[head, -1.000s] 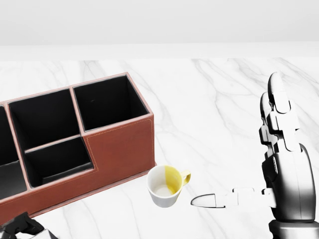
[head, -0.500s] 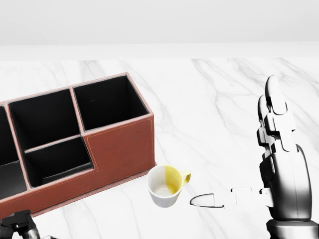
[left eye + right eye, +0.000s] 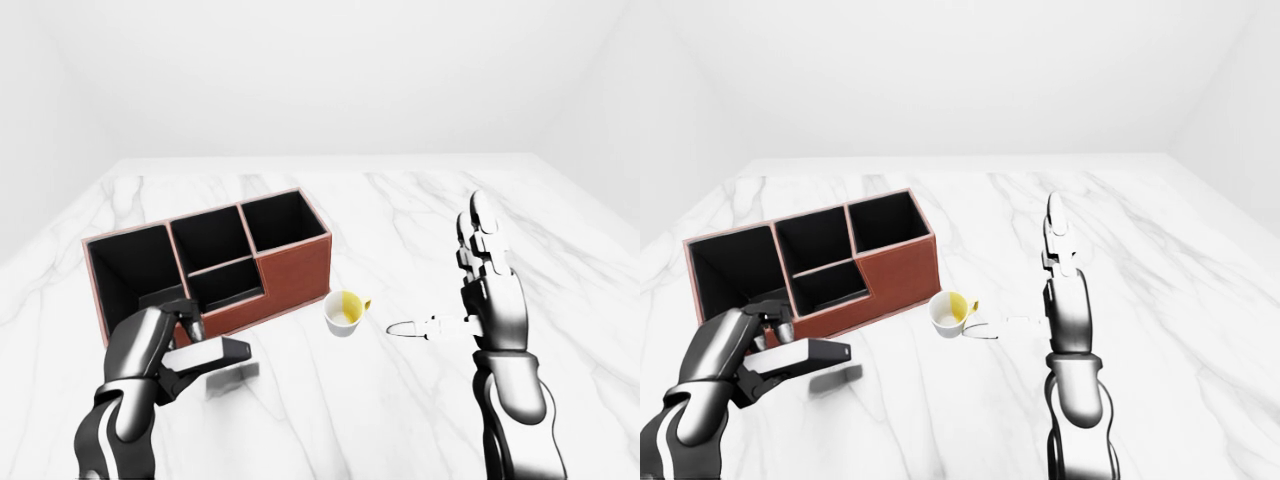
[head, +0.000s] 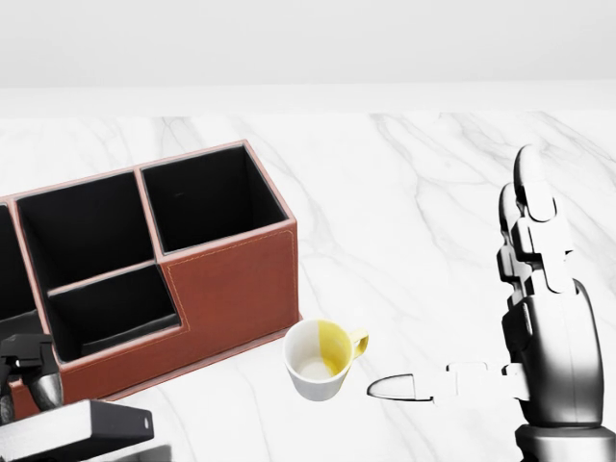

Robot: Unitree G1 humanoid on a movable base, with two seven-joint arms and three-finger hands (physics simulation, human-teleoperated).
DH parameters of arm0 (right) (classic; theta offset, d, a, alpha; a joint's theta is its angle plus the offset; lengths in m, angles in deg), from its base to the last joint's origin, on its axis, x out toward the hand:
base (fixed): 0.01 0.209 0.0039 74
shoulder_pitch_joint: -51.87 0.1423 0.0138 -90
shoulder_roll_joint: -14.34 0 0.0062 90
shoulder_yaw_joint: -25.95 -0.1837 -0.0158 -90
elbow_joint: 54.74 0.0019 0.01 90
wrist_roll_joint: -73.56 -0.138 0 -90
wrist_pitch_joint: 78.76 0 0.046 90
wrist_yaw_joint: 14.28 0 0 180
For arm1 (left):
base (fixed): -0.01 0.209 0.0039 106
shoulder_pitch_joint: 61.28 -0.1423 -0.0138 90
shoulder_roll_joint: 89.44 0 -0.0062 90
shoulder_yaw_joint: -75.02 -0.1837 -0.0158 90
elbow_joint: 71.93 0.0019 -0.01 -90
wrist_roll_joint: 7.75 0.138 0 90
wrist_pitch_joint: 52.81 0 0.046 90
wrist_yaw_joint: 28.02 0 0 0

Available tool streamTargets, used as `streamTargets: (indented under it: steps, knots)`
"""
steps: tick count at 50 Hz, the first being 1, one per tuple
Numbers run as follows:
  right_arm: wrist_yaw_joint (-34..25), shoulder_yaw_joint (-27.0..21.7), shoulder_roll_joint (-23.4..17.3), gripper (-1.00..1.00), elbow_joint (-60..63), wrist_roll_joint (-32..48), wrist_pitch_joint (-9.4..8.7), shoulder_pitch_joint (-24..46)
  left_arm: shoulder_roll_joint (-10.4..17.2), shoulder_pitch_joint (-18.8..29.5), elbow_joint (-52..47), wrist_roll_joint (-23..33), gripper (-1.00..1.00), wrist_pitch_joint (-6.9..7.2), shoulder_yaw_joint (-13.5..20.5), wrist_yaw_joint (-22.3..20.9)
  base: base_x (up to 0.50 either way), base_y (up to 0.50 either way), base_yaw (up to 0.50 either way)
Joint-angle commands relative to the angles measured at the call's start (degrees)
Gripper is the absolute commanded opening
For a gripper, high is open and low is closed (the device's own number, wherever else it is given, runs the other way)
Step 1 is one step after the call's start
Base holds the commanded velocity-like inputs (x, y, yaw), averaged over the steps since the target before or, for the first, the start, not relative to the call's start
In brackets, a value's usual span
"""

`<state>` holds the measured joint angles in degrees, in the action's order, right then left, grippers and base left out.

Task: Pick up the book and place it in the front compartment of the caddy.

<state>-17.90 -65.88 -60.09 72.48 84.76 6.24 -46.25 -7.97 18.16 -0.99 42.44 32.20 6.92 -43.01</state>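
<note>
A flat grey book is held level in my left hand, whose fingers close round its left end, a little above the marble table, with its shadow on the table below. It also shows at the bottom left of the head view. The red-brown caddy with black compartments stands just above the hand in the left-eye view. Its low compartment faces the book. My right hand is raised, open and empty, at the right.
A white cup with a yellow inside stands by the caddy's lower right corner, between the caddy and my right thumb. The white marble table spreads to the right and top. White walls lie beyond it.
My left hand has risen into the head view at the bottom left, bringing the book up with it. The right hand has barely moved.
</note>
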Motion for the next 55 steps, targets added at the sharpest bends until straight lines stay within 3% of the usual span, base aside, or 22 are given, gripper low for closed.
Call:
streamTargets:
  steps: [1,5,7,8,10,14,19,33,43,55]
  knots:
    - [-0.08,-0.28,-0.01,1.0,0.45,-0.03,0.0,-0.01,2.5,5.59,-4.39,-2.04,-1.0,0.0,2.15,-1.39,0.0,0.0,0.0]
    - [-0.09,-0.36,-0.02,1.0,0.35,-0.05,0.0,0.14,4.96,9.13,-5.47,-2.8,-1.0,0.18,2.72,-2.92,0.0,0.0,0.0]
    - [-0.09,-0.48,-0.04,1.0,0.25,-0.09,0.0,0.22,5.84,11.02,-7.42,-3.31,-1.0,3.29,2.9,-4.09,0.0,0.0,0.0]
    - [-0.11,-0.52,-0.04,1.0,0.22,-0.13,0.0,0.22,6.42,11.43,-7.44,-2.94,-1.0,3.56,2.69,-3.89,0.0,0.0,0.0]
    - [-0.11,-0.54,-0.03,1.0,0.18,-0.12,0.0,0.23,7.19,12.96,-7.35,-2.8,-1.0,5.41,2.29,-4.21,0.0,0.0,0.0]
    - [-0.1,-0.59,-0.01,1.0,0.43,-0.02,0.0,0.17,9.61,17.1,-7.08,-2.22,-1.0,9.89,1.53,-4.94,0.0,0.0,0.0]
    - [0.02,-0.57,-0.02,1.0,-0.18,0.08,0.0,0.03,12.01,21.82,-5.47,-1.42,-1.0,10.0,-0.17,-4.81,0.0,0.0,0.0]
    - [-0.14,-1.11,-0.01,1.0,0.39,0.08,0.0,-0.18,15.04,29.99,3.44,0.33,-1.0,10.0,-4.35,-1.66,0.0,0.0,0.0]
    - [-0.19,-1.35,-0.03,1.0,0.59,0.16,0.0,-0.13,16.36,35.12,9.81,3.18,-1.0,10.0,-6.72,1.45,0.0,0.0,0.0]
    - [-0.29,-1.74,0.04,1.0,0.86,0.24,0.0,-0.39,16.14,36.98,9.88,5.25,-1.0,10.0,-7.9,1.86,0.0,0.0,0.0]
